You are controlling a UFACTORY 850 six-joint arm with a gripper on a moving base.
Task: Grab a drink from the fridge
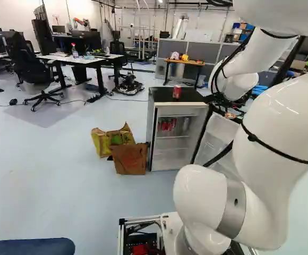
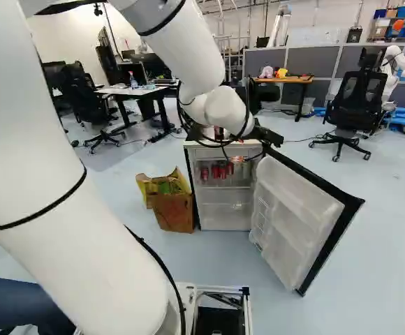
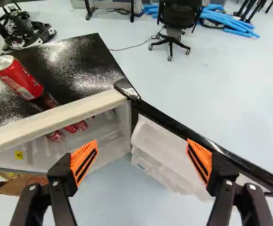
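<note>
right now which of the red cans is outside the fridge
The red can standing upright by itself on the black top of the fridge. The other red cans are grouped inside, below that top.

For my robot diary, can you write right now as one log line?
fridge door open | red cans inside fridge | another can standing on top | tool open, nothing held
</note>
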